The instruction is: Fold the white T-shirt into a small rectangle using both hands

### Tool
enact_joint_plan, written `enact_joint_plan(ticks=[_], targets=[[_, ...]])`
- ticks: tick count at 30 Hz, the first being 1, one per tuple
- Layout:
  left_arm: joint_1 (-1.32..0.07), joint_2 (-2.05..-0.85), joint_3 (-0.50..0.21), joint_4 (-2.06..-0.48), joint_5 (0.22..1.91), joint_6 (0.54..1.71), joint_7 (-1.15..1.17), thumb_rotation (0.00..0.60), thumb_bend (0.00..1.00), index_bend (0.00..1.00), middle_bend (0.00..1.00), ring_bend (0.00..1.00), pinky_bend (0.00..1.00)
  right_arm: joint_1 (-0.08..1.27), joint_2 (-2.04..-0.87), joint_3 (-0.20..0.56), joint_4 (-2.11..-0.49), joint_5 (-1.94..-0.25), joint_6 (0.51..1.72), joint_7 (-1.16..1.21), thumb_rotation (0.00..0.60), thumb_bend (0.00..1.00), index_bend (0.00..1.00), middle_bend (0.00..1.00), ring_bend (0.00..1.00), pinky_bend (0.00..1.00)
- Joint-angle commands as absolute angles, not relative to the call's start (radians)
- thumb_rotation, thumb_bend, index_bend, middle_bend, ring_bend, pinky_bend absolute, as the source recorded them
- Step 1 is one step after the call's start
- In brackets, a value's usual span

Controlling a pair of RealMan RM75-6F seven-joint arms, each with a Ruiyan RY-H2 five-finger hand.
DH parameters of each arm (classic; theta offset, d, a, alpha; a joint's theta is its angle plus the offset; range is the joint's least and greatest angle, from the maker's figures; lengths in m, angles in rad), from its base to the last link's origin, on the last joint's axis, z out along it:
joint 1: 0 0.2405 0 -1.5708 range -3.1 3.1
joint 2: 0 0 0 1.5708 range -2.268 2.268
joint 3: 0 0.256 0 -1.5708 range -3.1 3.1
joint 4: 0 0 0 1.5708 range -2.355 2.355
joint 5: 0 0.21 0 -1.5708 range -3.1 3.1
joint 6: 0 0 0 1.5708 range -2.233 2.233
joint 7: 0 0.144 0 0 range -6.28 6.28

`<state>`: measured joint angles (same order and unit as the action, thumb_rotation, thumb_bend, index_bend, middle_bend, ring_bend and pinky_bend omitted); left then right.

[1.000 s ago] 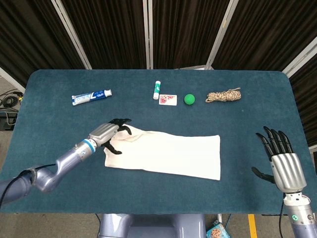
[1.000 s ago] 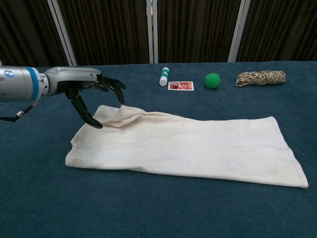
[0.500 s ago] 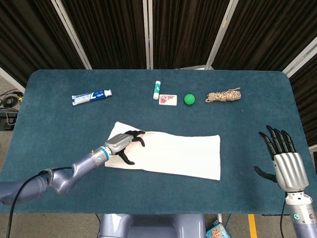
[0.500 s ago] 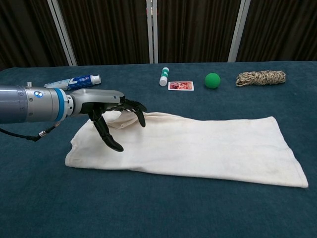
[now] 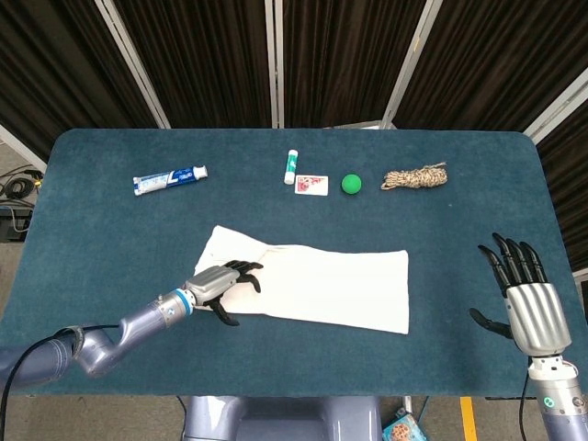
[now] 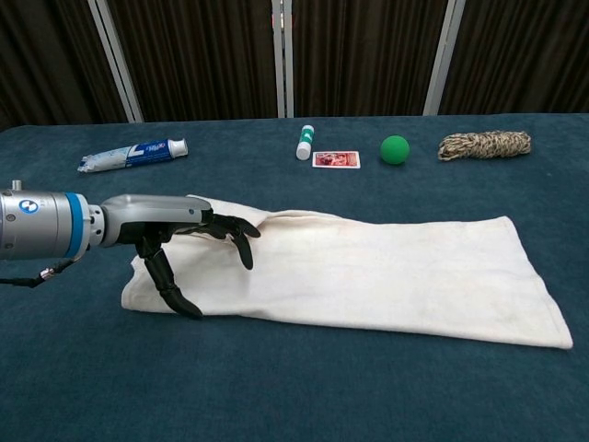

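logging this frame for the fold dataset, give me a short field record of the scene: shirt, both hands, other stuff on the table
shirt: white T-shirt lies as a long flat strip on the blue table
left hand: left hand at the shirt's left end, fingers spread, holding nothing
right hand: right hand open near the table's right edge, apart from the shirt
far row: toothpaste tube, glue stick, playing card, green ball, rope bundle

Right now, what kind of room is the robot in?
Probably a robot test room, not a home. A table with a blue cloth top stands before dark curtains, with odd practice things laid out: a toothpaste tube, a green ball and a rope bundle.
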<state>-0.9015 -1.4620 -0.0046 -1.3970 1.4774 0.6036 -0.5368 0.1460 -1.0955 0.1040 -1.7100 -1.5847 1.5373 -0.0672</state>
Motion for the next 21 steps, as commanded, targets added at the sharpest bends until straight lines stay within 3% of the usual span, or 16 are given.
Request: enact_joint_plan(ticks=[1,10,16,21], targets=[[-0.89,-1.454,0.006,-1.404,1.495,0.626,-0.547,0.6,0.0,0.31,0.0,0.0,0.0,0.146,-1.095,0.104,-1.71,-1.586,1.538,-0.067,0.6,0.0,0.15,0.0,0.0,0.0],[-0.812,-1.314,-0.026,-1.463,1.504,0.834,-0.455,0.6,0.0,0.27,0.0,0.0,0.0,0.149,-1.098,0.1,-1.711,-1.59,1.529,-0.07,0.6,0.0,0.15,0.0,0.0,0.0],[-0.724,-1.238,-0.06,-1.494,1.37,0.947,-0.228,0.6,0.0,0.11,0.0,0.0,0.0,0.152,-1.101,0.096,-1.71,-1.587,1.517,-0.077,0.6,0.0,0.16,0.0,0.0,0.0],[-0.6,-1.212,-0.076,-1.569,1.219,1.134,0.028,0.6,0.0,0.0,0.0,0.0,0.0,0.16,-1.105,0.089,-1.707,-1.583,1.492,-0.084,0.6,0.0,0.16,0.0,0.0,0.0]])
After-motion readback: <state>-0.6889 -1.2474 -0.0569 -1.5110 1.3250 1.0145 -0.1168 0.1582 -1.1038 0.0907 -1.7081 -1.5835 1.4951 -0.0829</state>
